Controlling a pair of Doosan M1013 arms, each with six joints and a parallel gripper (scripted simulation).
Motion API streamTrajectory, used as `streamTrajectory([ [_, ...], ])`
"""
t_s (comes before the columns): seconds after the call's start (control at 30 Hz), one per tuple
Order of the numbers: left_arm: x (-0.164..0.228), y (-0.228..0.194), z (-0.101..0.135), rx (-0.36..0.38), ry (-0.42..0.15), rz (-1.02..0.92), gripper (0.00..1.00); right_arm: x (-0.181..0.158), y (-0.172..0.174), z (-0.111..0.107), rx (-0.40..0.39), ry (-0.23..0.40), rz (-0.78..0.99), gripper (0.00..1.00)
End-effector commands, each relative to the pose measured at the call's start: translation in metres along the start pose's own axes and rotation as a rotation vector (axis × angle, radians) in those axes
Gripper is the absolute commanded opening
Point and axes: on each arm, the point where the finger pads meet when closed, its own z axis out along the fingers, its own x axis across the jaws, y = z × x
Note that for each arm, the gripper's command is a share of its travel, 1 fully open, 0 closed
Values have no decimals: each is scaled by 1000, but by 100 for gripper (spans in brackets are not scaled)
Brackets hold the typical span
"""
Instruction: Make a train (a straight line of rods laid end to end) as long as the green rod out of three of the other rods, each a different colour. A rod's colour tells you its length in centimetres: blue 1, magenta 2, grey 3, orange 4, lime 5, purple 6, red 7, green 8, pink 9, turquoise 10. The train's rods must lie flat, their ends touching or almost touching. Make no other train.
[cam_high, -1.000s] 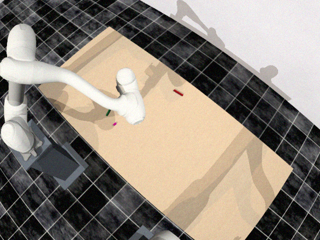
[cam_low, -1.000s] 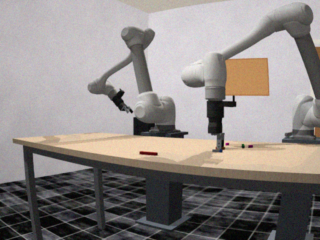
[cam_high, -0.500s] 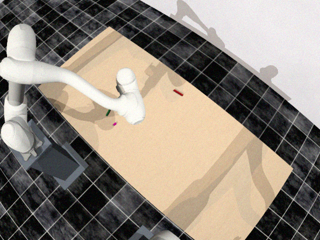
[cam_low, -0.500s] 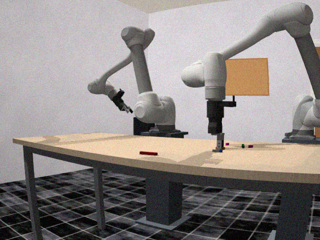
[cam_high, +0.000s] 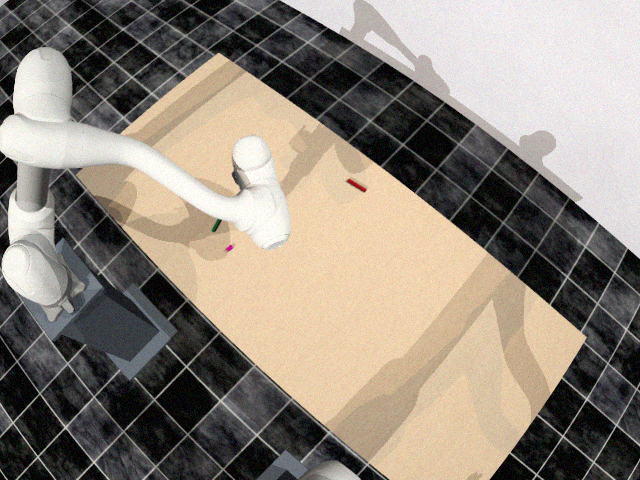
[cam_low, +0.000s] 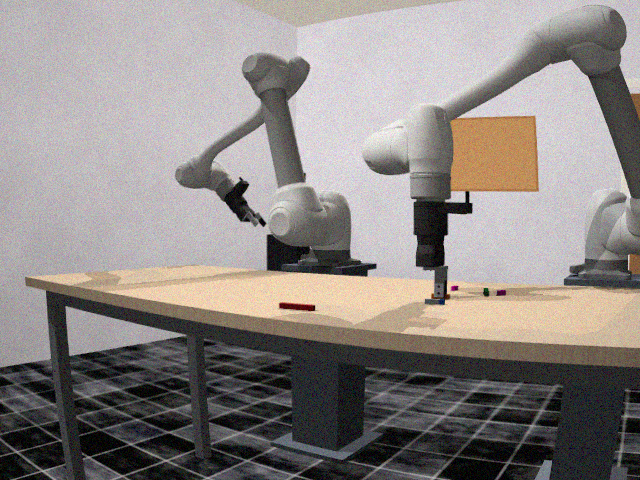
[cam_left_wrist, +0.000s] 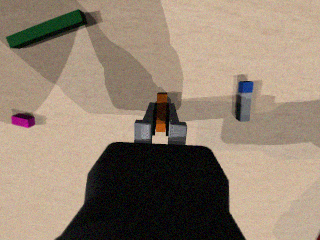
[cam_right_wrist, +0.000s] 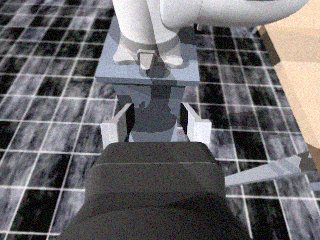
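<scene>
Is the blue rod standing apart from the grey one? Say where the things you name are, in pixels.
No, the blue rod (cam_left_wrist: 245, 86) sits end to end with the grey rod (cam_left_wrist: 243, 106), with no visible gap.

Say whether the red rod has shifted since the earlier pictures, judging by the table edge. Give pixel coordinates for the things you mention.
No. In the top view the red rod (cam_high: 356, 185) (cam_low: 296, 306) lies at the same spot and angle beside the long table edge.
</scene>
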Motion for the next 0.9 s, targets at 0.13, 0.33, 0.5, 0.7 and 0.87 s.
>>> streamTrajectory([
  [0.13,-1,3,2,-3,4,-1,24,2,0,0,-7,11,-1,100],
  [0.33,-1,3,2,-3,4,-1,24,2,0,0,-7,11,-1,100],
  [0.5,-1,3,2,-3,4,-1,24,2,0,0,-7,11,-1,100],
  [0.7,-1,3,-8,-3,3,-1,24,2,0,0,-7,11,-1,100],
  [0.87,0,4,-36,-4,4,-1,24,2,0,0,-7,11,-1,100],
])
